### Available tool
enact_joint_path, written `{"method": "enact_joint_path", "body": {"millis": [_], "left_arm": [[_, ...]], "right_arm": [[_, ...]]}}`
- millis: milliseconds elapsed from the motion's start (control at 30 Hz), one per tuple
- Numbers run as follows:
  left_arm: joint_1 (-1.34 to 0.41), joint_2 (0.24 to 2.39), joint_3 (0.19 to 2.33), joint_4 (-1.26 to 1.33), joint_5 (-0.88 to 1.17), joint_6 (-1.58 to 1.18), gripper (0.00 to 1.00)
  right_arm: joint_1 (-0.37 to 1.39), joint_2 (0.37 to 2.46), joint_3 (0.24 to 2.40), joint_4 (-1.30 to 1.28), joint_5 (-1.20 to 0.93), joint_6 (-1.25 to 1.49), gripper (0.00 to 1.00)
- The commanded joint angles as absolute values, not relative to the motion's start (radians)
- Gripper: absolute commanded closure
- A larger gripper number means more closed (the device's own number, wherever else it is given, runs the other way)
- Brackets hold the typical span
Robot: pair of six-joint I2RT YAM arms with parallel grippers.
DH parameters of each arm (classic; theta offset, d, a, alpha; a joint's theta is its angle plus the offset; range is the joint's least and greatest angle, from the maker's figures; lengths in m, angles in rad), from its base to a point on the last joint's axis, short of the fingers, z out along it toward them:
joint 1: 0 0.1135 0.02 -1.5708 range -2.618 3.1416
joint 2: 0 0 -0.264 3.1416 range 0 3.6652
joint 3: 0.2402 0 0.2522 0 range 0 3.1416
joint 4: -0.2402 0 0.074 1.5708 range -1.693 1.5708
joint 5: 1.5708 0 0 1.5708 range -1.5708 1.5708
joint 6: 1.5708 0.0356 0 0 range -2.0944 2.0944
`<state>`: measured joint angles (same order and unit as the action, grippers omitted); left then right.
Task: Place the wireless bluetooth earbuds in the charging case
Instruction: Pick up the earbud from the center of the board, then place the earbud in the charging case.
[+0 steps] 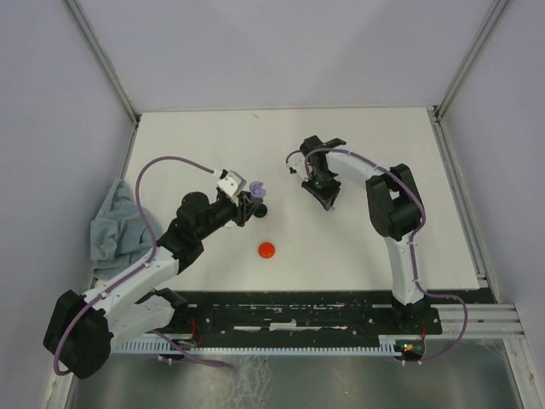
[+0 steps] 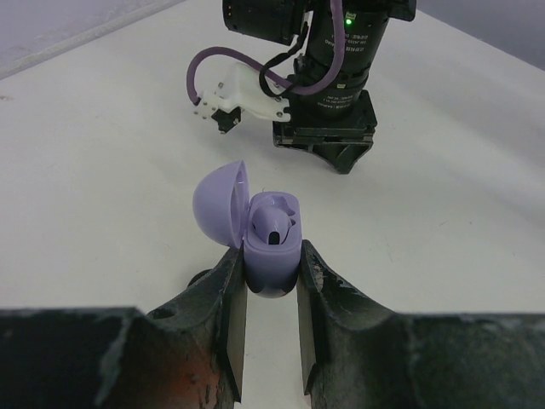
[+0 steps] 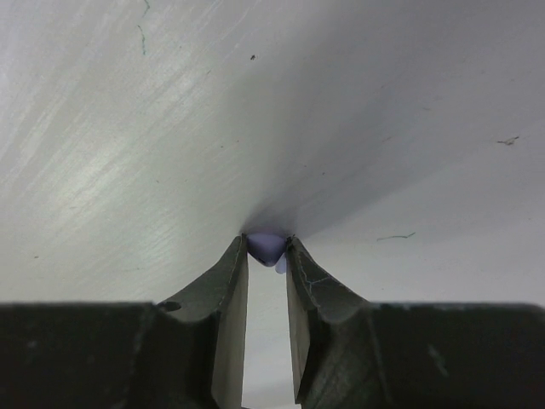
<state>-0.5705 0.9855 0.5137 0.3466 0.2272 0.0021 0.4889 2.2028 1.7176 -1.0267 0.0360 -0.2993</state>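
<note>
A lavender charging case [image 2: 272, 262] stands open, its domed lid [image 2: 220, 203] tipped back to the left. One lavender earbud [image 2: 277, 223] sits in a socket of the case. My left gripper [image 2: 270, 250] is shut on the case's base and holds it well above the table; from above the case [image 1: 259, 191] shows at the left gripper's [image 1: 249, 203] tip. My right gripper [image 3: 266, 244] points down at the table with a second lavender earbud [image 3: 264, 247] pinched between its fingertips, against the surface. In the top view the right gripper [image 1: 327, 198] is to the right of the case.
A red round disc-shaped case [image 1: 268, 250] lies on the white table [image 1: 383, 247] in front of the two grippers. A crumpled blue-grey cloth [image 1: 115, 226] lies at the table's left edge. The right arm's wrist [image 2: 332, 77] fills the space behind the open case.
</note>
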Motion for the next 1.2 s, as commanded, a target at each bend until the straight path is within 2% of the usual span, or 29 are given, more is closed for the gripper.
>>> {"method": "enact_joint_path", "body": {"millis": [0,367,800,1167], "left_arm": [[-0.565,0.961,0.546,0.417,0.295,0.02,0.97],[-0.565,0.9,0.457,0.606,0.395,0.034,0.97],[-0.564,0.909,0.442,0.749,0.478,0.003,0.97],[-0.566,0.984,0.473,0.849,0.546,-0.057,0.97]], "right_arm": [[0.493,2.076,1.696,-0.951,-0.014,-0.22,0.78],[0.526,1.8,1.589,-0.864,-0.028,-0.03,0.79],[0.676,1.45,1.488,-0.701,-0.031,0.153,0.78],[0.72,1.226,1.354,-0.376,-0.239,0.318,0.77]]}}
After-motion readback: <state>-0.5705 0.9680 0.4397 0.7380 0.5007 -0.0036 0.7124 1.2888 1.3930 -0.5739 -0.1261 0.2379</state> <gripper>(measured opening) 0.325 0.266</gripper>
